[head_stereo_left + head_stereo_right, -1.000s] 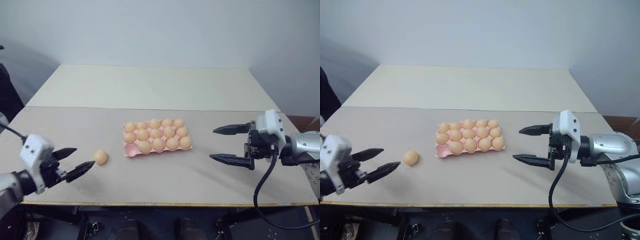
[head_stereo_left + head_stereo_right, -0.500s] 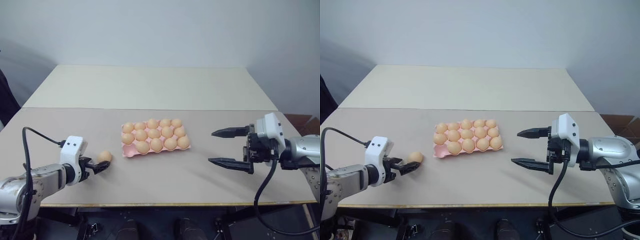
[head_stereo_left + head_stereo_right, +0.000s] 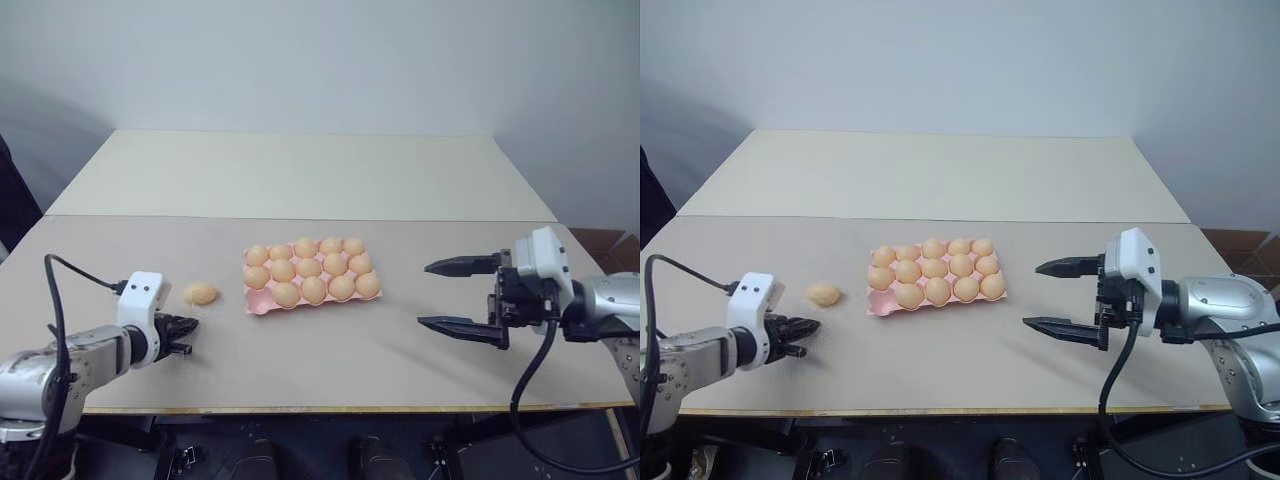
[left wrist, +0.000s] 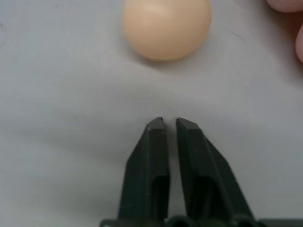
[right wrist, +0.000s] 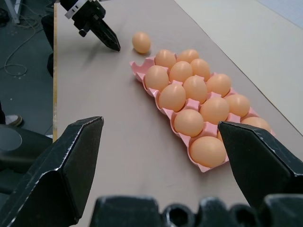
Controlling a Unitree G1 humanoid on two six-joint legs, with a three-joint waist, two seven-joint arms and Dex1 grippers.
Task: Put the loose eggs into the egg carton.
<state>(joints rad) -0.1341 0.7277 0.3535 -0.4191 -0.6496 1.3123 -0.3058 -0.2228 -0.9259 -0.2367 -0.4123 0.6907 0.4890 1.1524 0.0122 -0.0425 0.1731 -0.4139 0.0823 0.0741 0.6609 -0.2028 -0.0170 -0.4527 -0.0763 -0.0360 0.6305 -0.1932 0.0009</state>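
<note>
Fourteen eggs are seated in the egg carton (image 3: 256, 304); one cup is left bare. One loose egg (image 3: 200, 293) lies on the bench (image 3: 330, 360). The left tool (image 3: 186, 335) is clenched on nothing, the right tool (image 3: 450, 296) spread wide.

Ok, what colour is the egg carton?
Pink; the egg carton shows best in the right wrist view.

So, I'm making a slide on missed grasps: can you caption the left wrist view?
Left gripper fingers shut on nothing, the loose egg lying free on the table just ahead.

No readable text, label, brand, number or sign appears on anything here
</note>
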